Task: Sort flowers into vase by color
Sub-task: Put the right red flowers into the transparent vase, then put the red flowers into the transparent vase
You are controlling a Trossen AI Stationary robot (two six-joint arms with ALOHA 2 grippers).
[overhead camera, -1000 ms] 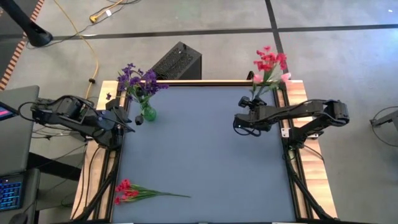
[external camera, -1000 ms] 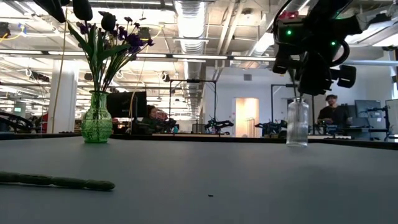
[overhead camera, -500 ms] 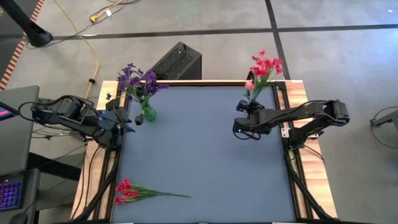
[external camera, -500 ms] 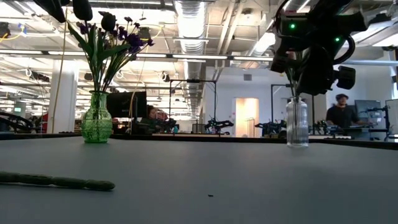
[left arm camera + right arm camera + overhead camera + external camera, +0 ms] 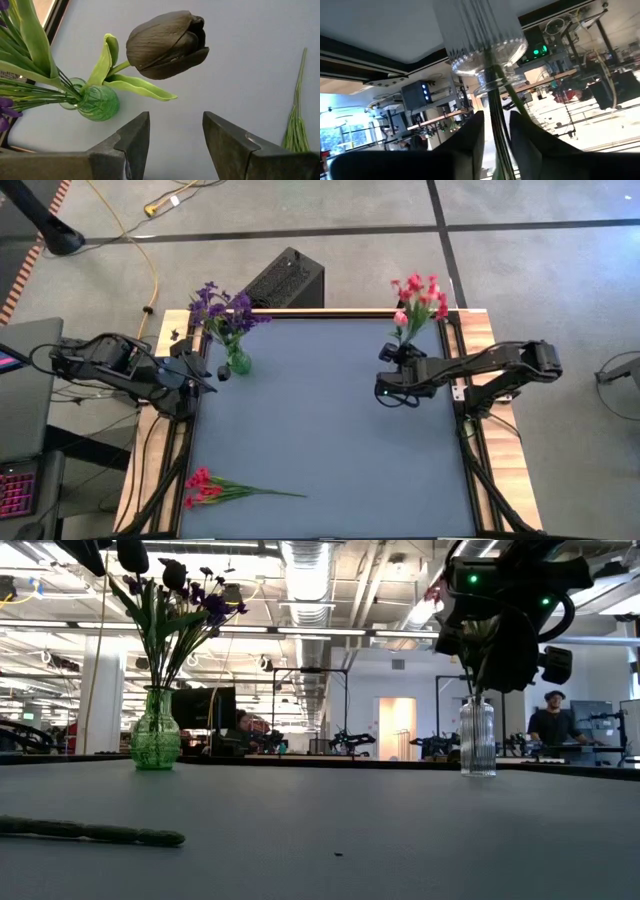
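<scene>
Flowers sit in two vases at the far side of the gray table [image 5: 330, 430]. A black box [image 5: 285, 280] lies on the floor just behind it, near a yellow cable [image 5: 150, 265]. Far off, a person [image 5: 552, 720] stands in the room.

The green vase [image 5: 238, 362] holds purple blooms [image 5: 222, 305] and a dark tulip [image 5: 167, 45]. The left gripper [image 5: 172, 132] waits beside it with its fingers apart and nothing in them.

The right gripper [image 5: 400, 352] is letting go of the green stems [image 5: 496, 125] of the red and pink flowers [image 5: 418, 298], right above the clear vase [image 5: 478, 737]. These stems go down into the vase.

One red bunch [image 5: 205, 485] with long green stems lies flat at the near left corner.
</scene>
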